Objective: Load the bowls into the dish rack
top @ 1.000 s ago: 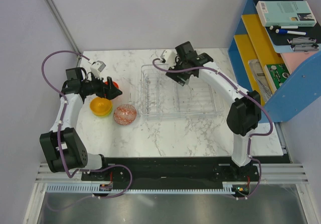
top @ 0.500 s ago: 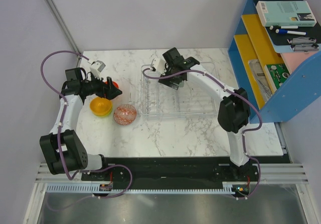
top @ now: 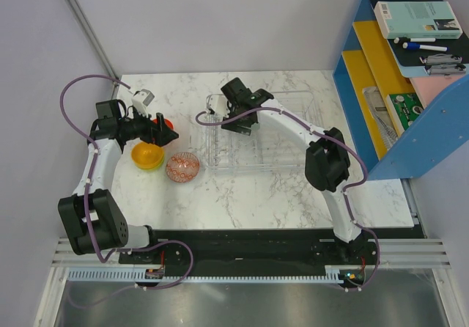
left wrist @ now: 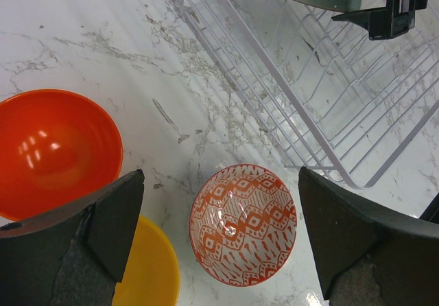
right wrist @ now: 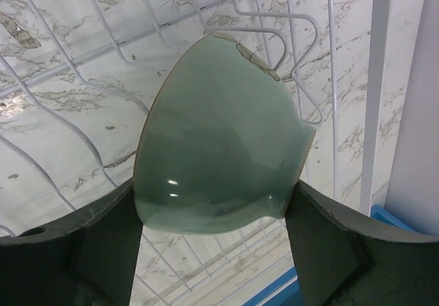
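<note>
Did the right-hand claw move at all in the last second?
Yes. The right gripper, holding the grey-green bowl, has swung left across the dish rack.

No text, label, brand, number or sign is legible in any view. The book (top: 418, 19) on the top tier of the shelf unit (top: 440, 114) at the far right carries print on its pale cover, but it is too small to read. The green card (top: 405, 105) on a lower tier of the same unit bears light markings that cannot be deciphered. The pens and the clip beside the book show no readable marking.
</note>
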Robot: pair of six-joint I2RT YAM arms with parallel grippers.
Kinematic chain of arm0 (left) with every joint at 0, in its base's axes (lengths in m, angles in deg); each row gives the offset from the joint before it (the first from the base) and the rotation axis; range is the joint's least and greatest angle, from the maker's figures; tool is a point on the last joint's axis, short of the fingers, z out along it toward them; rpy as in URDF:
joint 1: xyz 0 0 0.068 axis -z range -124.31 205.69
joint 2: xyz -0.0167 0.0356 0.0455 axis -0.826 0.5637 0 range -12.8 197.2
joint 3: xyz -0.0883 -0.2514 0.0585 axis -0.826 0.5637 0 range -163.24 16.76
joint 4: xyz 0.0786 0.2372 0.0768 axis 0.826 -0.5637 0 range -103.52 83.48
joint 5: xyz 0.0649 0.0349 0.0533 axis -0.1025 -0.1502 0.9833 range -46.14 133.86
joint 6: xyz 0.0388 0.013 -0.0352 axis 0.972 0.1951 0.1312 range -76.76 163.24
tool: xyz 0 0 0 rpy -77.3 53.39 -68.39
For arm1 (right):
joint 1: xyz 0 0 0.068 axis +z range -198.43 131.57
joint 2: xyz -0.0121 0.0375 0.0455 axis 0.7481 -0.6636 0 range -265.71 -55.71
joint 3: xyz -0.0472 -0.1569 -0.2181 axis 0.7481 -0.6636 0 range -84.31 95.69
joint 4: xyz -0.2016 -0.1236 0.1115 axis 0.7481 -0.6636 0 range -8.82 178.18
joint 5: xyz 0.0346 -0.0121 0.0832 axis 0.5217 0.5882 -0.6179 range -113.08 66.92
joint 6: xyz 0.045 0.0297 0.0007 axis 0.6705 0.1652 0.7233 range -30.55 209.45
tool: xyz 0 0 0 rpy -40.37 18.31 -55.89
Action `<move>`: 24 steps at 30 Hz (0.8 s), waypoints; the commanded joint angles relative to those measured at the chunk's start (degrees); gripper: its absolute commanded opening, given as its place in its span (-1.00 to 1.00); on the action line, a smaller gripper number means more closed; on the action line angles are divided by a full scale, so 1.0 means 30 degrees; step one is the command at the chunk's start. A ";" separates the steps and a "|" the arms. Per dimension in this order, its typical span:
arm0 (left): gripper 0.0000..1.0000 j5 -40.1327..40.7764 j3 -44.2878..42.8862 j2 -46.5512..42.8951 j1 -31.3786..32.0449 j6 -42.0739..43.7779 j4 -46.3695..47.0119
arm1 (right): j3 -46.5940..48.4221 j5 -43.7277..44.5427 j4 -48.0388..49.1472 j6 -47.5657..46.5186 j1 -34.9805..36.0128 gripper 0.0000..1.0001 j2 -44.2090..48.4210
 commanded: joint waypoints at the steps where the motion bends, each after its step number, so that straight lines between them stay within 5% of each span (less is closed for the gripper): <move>1: 0.99 -0.0478 0.0097 -0.0554 -0.0077 0.0019 0.0633 | 0.1235 0.0835 0.0975 -0.0925 0.0301 -1.00 -0.0269; 11: 0.99 -0.0507 0.0156 -0.0701 -0.0077 0.0136 0.0633 | 0.1206 0.1393 0.0946 -0.1775 0.0653 -0.67 -0.0973; 15: 0.99 -0.0507 0.0214 -0.0789 -0.0048 0.0223 0.0663 | 0.1031 0.1334 0.1004 -0.1863 0.0740 -0.11 -0.0798; 24: 0.99 -0.0536 0.0244 -0.0906 -0.0106 0.0224 0.0663 | -0.0668 0.2824 0.2117 -0.2244 0.1180 0.42 -0.0006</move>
